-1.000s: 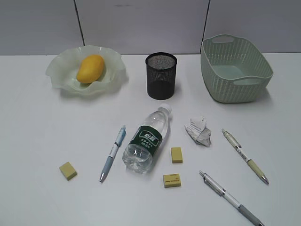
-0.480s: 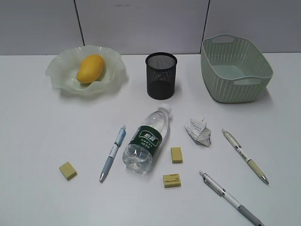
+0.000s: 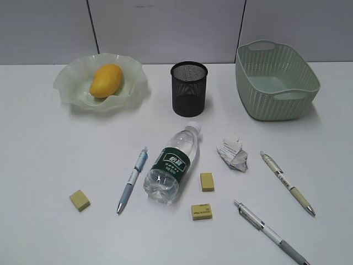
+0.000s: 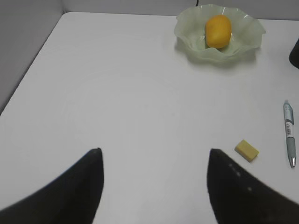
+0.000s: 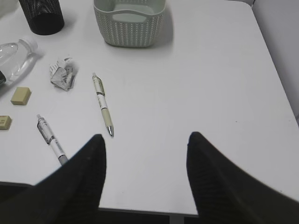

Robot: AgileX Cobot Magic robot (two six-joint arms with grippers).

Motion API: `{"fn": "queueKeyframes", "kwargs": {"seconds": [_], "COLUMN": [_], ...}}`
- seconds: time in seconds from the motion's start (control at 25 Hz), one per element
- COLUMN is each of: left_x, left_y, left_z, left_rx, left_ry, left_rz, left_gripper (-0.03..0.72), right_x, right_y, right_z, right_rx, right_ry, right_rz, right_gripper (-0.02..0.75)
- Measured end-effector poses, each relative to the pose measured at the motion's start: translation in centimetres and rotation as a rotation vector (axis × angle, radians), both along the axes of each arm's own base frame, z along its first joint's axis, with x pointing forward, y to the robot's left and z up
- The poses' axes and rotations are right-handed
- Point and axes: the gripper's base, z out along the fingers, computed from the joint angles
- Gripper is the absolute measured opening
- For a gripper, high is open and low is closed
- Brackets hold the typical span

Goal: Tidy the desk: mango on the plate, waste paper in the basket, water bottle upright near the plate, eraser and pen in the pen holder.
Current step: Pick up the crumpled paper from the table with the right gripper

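The mango is already lying in the plate, while the water bottle is lying on its side on the counter beside the waste paper. The left tool is hanging open and the right tool part open, both apparently gripping nothing

The tabletop is plain white and matt. Ahead of the left pincer sits the plate, translucent pale-green plastic with a soft sheen, holding the smooth-skinned mango. Ahead of the right pincer, the basket is matt plastic moulded in a woven pattern; the waste paper is rough and creased (printed, it seems). The pen holder is black wire mesh; the water bottle is clear, glossy plastic.
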Motion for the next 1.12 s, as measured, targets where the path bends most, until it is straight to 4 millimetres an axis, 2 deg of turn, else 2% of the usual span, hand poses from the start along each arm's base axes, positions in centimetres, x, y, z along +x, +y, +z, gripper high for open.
{"fn": "queueKeyframes", "kwargs": {"seconds": [1.12], "left_x": [0.01], "left_y": [-0.02], "left_z": [0.01], "left_rx": [0.003], "left_ry": [-0.002], "left_rz": [-0.004], "left_gripper": [0.472], "right_x": [0.12], "right_y": [0.02], "right_z": [0.07], "right_rx": [0.002], "right_ry": [0.006], "right_rz": [0.002], "right_gripper": [0.445]}}
